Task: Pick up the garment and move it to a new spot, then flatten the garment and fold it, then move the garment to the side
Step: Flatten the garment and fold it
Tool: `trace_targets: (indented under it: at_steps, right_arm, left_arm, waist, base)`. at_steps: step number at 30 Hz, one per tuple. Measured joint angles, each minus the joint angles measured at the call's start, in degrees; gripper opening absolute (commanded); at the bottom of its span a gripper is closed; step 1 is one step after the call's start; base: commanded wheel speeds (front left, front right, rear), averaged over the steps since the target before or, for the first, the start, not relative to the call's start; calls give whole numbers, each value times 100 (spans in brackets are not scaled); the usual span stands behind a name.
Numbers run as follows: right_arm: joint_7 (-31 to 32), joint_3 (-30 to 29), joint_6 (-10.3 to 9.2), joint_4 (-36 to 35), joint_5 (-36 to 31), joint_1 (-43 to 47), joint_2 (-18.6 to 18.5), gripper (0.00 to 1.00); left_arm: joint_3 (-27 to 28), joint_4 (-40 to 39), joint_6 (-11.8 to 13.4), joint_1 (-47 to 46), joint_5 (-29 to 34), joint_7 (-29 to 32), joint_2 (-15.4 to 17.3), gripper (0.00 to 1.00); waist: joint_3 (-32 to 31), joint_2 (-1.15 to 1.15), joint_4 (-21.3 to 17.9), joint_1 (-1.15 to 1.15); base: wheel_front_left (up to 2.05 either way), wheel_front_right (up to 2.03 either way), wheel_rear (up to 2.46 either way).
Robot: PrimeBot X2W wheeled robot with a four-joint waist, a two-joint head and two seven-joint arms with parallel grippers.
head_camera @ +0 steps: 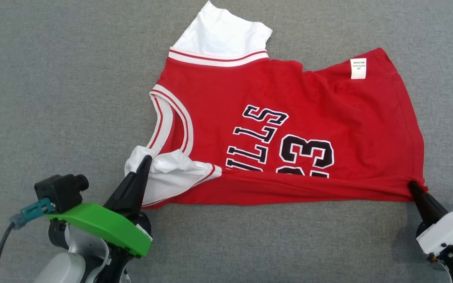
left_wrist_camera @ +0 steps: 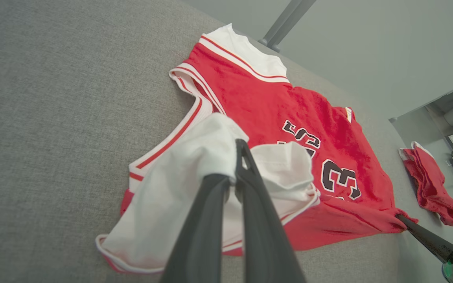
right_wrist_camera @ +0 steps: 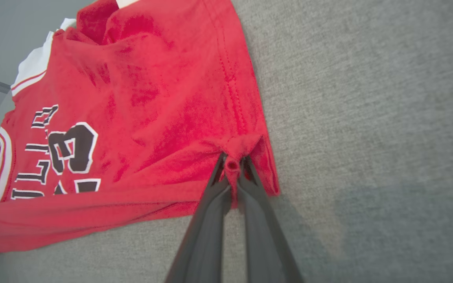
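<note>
Left jaws gripping jersey (head_camera: pixel 328 110) shoulder, right jaws gripping hem corner

Red jersey (head_camera: pixel 289 129), white trim, black lettering; folded w/ creases on grey surface.

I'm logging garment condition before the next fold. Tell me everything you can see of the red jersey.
The jersey is red soft knit with white shoulder panels, red-and-white striped armhole trim, black white-edged lettering and a small white label. It lies spread and slightly wrinkled on the grey surface, apparently folded along its near edge, which cuts off the number. The left hand is shut on the near white shoulder, the right hand on the near hem corner.
</note>
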Motion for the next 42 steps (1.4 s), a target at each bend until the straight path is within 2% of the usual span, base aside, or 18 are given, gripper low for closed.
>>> trace_targets:
  at_steps: [3, 8, 14, 15, 16, 17, 18, 19, 20, 21, 22, 28, 35, 38, 42]
  right_arm:
    - [201, 70, 0, -30, 41, -314, -87, 0]
    - [361, 141, -1, 13, -56, -584, -177, 0]
    - [442, 149, -1, 166, -280, -895, -189, 2]
    - [460, 151, -1, 174, -286, -939, -190, 17]
    - [456, 143, 0, 175, -302, -987, -186, 41]
    - [438, 118, 0, 183, -332, -1049, -178, 100]
    - [435, 100, 0, 189, -339, -1098, -178, 100]
    - [415, 45, 0, 192, -375, -1177, -165, 100]
    - [445, -27, -3, 183, -377, -1228, -154, 100]
    - [539, -54, -4, 99, -387, -1227, -153, 100]
    - [589, -62, -4, 47, -386, -1215, -155, 100]
    - [703, -75, -5, -584, -354, -858, -266, 100]
    - [683, -18, -7, -1374, -480, 32, -510, 100]
    - [673, 66, -7, -1513, -471, 287, -534, 100]
    - [525, 154, -7, -1308, -524, 306, -573, 100]
  left_arm:
    - [23, 9, 110, -231, 79, 162, 126, 0]
    - [-59, 145, 146, -659, 160, 401, 111, 0]
    - [-288, 694, 158, -1170, 221, 673, -134, 0]
    - [-300, 753, 172, -1223, 244, 671, -171, 0]
    - [-308, 809, 172, -1271, 255, 668, -204, 0]
    - [-297, 862, 187, -1302, 255, 665, -245, 0]
    - [-293, 909, 207, -1330, 254, 665, -268, 0]
    - [-290, 971, 210, -1368, 243, 667, -285, 5]
    - [-291, 1037, 270, -1373, 231, 711, -292, 15]
    - [-267, 1051, 300, -1371, 213, 634, -334, 91]
    - [-257, 1054, 323, -1366, 215, 584, -358, 100]
    - [-147, 973, 563, -1229, 323, 335, -390, 100]
    - [42, 257, 846, -413, 403, -92, -213, 100]
    - [225, -109, 954, 83, 307, -309, -177, 100]
    - [330, -225, 978, 501, 174, -437, -152, 100]
  waist:
    - [85, 0, -139, 0]
    - [234, 0, -239, 0]
    - [404, 0, -232, 0]
    - [424, 0, -224, 0]
    - [443, 0, -220, 0]
    - [459, 0, -218, 0]
    - [472, 0, -214, 0]
    - [476, 0, -210, 1]
    - [456, 0, -209, 1]
    - [416, 0, -207, 1]
    - [396, 0, -204, 1]
    - [268, 0, -202, 1]
    - [204, 0, -310, 1]
    - [219, 0, -360, 1]
    - [297, 0, -365, 0]
  base:
    - [0, 0, 0]
    - [0, 0, 0]
    - [0, 0, 0]
    - [0, 0, 0]
    - [0, 0, 0]
    - [0, 0, 0]
    - [0, 0, 0]
    - [0, 0, 0]
    - [0, 0, 0]
    - [0, 0, 0]
    - [0, 0, 0]
    - [0, 0, 0]
    - [0, 0, 0]
    - [0, 0, 0]
    - [0, 0, 0]
